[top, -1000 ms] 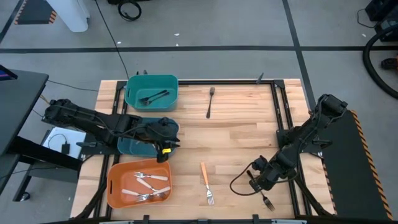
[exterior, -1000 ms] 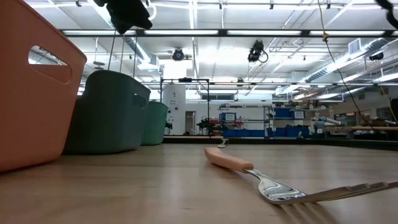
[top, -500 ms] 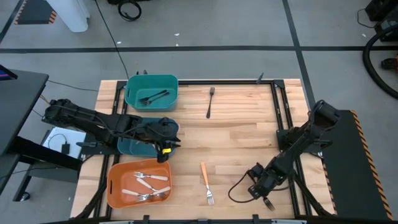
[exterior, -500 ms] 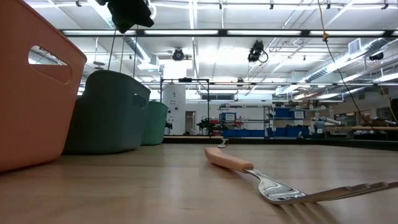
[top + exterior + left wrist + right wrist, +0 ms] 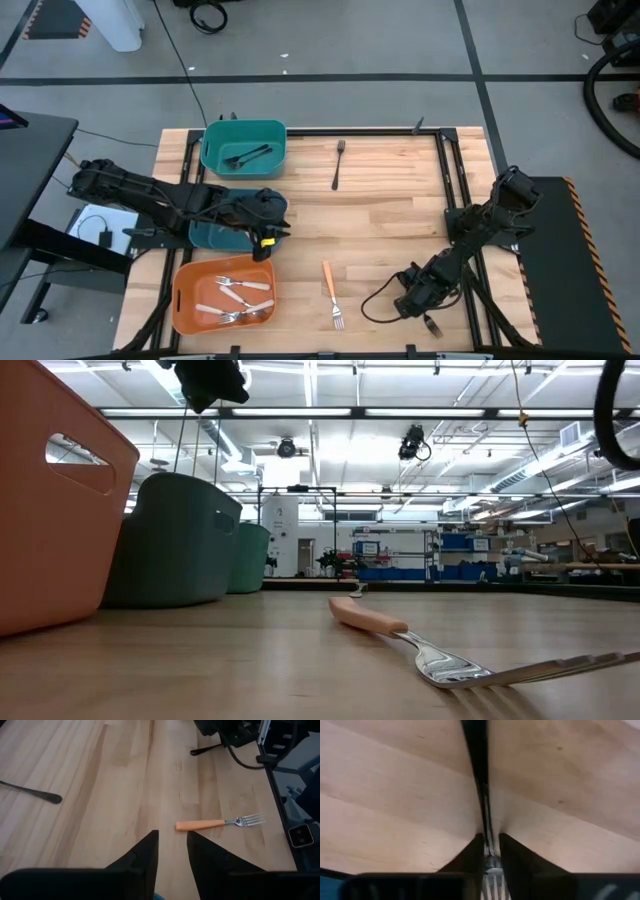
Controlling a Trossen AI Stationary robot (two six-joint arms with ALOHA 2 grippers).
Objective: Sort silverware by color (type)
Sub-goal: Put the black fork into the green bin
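A dark-handled fork (image 5: pixel 431 325) lies near the table's front right corner. My right gripper (image 5: pixel 416 305) points down over it. In the right wrist view its fingers (image 5: pixel 476 851) stand close on either side of the fork's thin neck (image 5: pixel 489 837), with a small gap still showing. My left gripper (image 5: pixel 172 852) hangs open and empty above the dark teal bin (image 5: pixel 208 235). An orange-handled fork (image 5: pixel 331 293) lies flat near the front middle, and a black fork (image 5: pixel 338 163) lies at the far middle.
A teal bin (image 5: pixel 212 148) at the far left holds black utensils. An orange bin (image 5: pixel 185 295) at the front left holds cream-handled silverware. Dark rails (image 5: pixel 452 180) run along the table's sides. A black cable (image 5: pixel 378 305) loops beside my right gripper. Bare wood lies in the table's middle.
My right gripper has sunk toward the table and shifted a little toward the near edge, coming down over the dark-handled fork, which has stayed where it was.
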